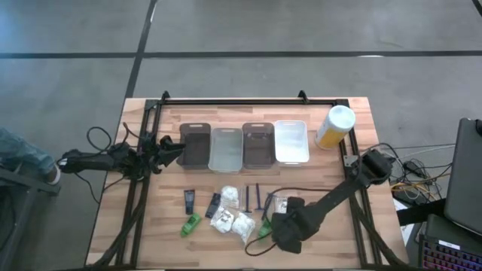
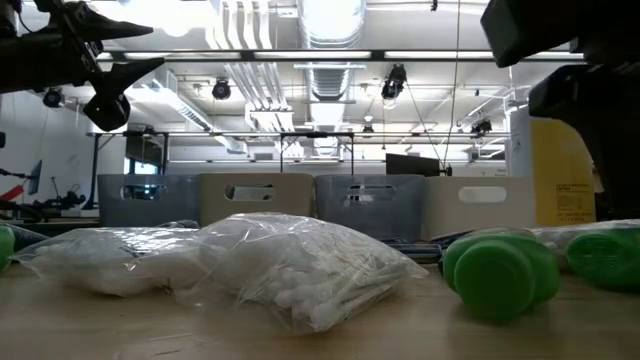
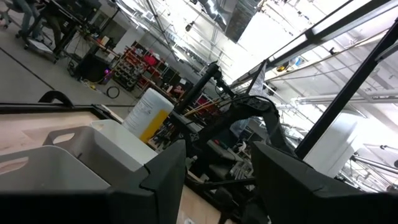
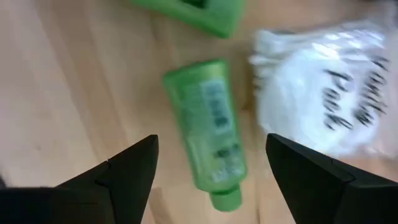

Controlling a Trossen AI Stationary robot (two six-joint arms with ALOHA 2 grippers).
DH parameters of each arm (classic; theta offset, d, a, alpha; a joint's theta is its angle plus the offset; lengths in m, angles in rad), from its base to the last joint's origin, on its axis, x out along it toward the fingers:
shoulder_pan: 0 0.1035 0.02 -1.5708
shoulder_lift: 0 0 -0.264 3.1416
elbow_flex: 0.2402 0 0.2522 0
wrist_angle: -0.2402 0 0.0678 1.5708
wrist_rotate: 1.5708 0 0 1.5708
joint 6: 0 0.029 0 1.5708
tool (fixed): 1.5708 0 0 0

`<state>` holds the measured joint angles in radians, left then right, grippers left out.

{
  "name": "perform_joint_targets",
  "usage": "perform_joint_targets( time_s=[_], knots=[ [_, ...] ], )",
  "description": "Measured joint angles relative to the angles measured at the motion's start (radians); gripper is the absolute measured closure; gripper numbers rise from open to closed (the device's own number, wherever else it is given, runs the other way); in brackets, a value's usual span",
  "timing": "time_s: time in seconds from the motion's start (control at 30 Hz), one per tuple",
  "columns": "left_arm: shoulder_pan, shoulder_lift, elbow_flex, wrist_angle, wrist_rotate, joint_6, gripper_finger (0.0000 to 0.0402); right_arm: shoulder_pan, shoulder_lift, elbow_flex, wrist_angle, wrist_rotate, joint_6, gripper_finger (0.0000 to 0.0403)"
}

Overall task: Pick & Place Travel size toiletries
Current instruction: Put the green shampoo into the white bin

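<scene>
The toiletries lie on the near half of the table: two black tubes [image 1: 189, 199], two thin blue razors [image 1: 254, 197], several white wrapped packets [image 1: 232, 220], a green bottle [image 1: 190, 224] at the left and another green bottle [image 1: 264, 230] at the right. My right gripper [image 1: 276, 233] is open above that right bottle. In the right wrist view the bottle [image 4: 208, 134] lies flat on the wood between my fingers, untouched. My left gripper [image 1: 175, 149] is open and empty, raised beside the leftmost bin.
Four bins [image 1: 226, 148] stand in a row at the table's middle, with a yellow canister with a white lid [image 1: 334, 126] to their right. A white packet [image 4: 323, 93] and a second green item [image 4: 199, 12] lie close to the bottle under my right gripper.
</scene>
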<state>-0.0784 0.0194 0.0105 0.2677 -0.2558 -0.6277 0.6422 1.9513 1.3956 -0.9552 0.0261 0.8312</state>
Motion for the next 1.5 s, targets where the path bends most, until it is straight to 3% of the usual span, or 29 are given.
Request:
perform_joint_targets(
  time_s=[0.23,0.53,0.7,0.97,1.1,1.23,1.5],
  knots=[
    [0.000,0.000,0.000,0.000,0.000,0.000,0.0213,0.006,0.069,0.029,0.002,-0.025,-0.075,0.0078],
    [0.000,0.003,0.000,0.000,0.000,0.000,0.0213,0.001,0.096,0.029,0.017,-0.033,0.005,0.0066],
    [0.000,0.002,0.000,0.000,0.000,0.000,0.0213,-0.001,0.095,0.029,0.021,-0.057,0.024,0.0105],
    [0.000,0.002,0.000,0.000,0.000,0.000,0.0213,-0.023,0.100,0.023,0.034,-0.056,0.020,0.0216],
    [0.000,0.002,0.000,0.000,0.000,0.000,0.0213,-0.045,0.108,0.024,0.050,-0.119,0.077,0.0257],
    [0.000,0.002,0.000,0.000,0.000,0.000,0.0213,-0.052,0.098,0.030,0.057,-0.134,0.155,0.0273],
    [0.000,0.002,0.000,-0.004,0.000,0.000,0.0213,-0.051,0.032,0.057,0.061,-0.125,0.338,0.0266]
  ],
)
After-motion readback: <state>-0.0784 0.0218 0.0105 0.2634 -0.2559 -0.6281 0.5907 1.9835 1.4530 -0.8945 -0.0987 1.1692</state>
